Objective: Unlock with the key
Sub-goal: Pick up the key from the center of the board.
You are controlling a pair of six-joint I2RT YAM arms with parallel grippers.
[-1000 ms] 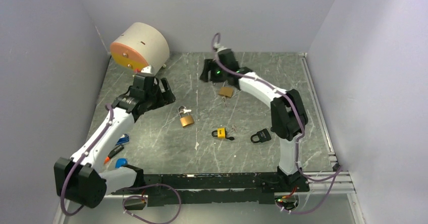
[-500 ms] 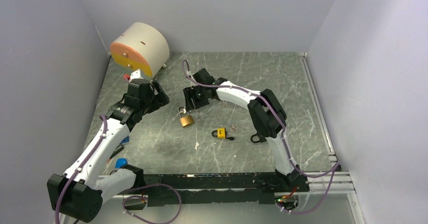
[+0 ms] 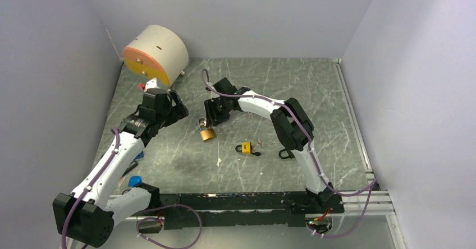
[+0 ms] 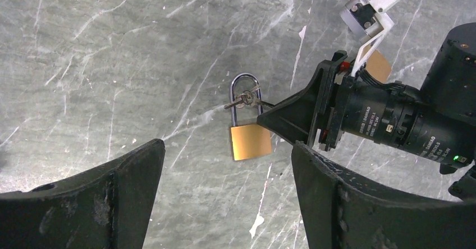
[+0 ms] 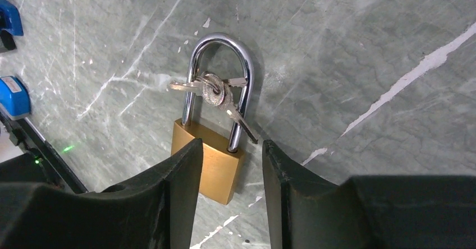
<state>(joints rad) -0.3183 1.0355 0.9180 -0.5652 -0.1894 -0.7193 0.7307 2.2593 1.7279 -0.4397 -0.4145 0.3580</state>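
Note:
A brass padlock [image 3: 207, 133] lies flat on the marble table, with a small bunch of keys [image 5: 216, 92] hanging on its steel shackle [image 5: 222, 41]. My right gripper [image 5: 231, 145] hovers just over the lock's body [image 5: 216, 167]. It is open with a narrow gap, its fingertips either side of the body's upper corner, and it holds nothing. In the left wrist view the same padlock [image 4: 250, 141] lies ahead, the right gripper's fingers [image 4: 292, 117] pointing at it from the right. My left gripper [image 4: 224, 153] is wide open and empty, off to the lock's left [image 3: 174, 106].
A yellow padlock [image 3: 245, 147] and a black padlock [image 3: 289, 152] lie nearer the front, the black one partly under the right arm. A beige drum with an orange face [image 3: 154, 52] stands at the back left. Blue items [image 3: 133, 180] lie by the left arm's base.
The right arm swung from the table's back over to the brass padlock with the keys, and its jaws narrowed. The left gripper drew back slightly to the left.

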